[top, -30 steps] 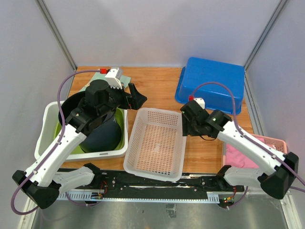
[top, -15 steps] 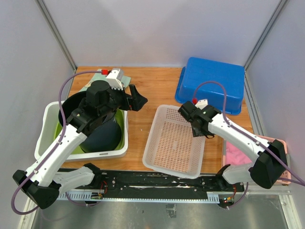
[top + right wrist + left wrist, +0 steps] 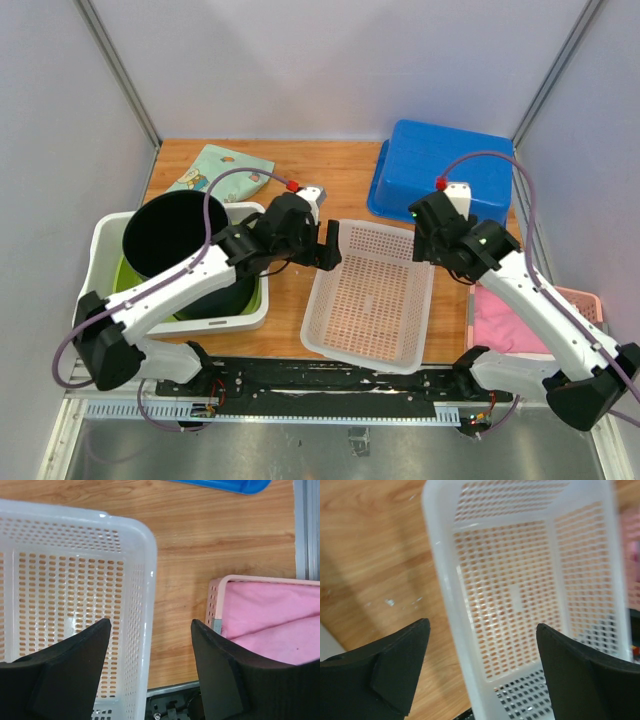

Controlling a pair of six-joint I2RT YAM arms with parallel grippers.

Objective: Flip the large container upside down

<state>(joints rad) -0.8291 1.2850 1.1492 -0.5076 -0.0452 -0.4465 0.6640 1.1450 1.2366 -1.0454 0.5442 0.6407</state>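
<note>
The white perforated basket [image 3: 370, 300] sits open side up on the wooden table, between the arms. My left gripper [image 3: 331, 245] is open at the basket's far left corner. In the left wrist view the left gripper [image 3: 481, 626] straddles the left rim of the basket [image 3: 520, 580] without gripping it. My right gripper [image 3: 437, 255] is open at the basket's far right corner. In the right wrist view the right gripper [image 3: 150, 625] has the right rim of the basket [image 3: 65, 580] between its fingers, untouched.
A blue bin [image 3: 445, 175] lies upside down at the back right. A white tray [image 3: 100, 245] at the left holds a black bucket [image 3: 175, 235]. A pink basket [image 3: 530, 320] with pink cloth stands right of the white basket. A patterned cloth [image 3: 215, 168] lies at the back left.
The white basket slid right and turned a little. My left arm swung from above the black bucket to the basket's left rim. My right gripper let go of the basket and moved back to its far right corner.
</note>
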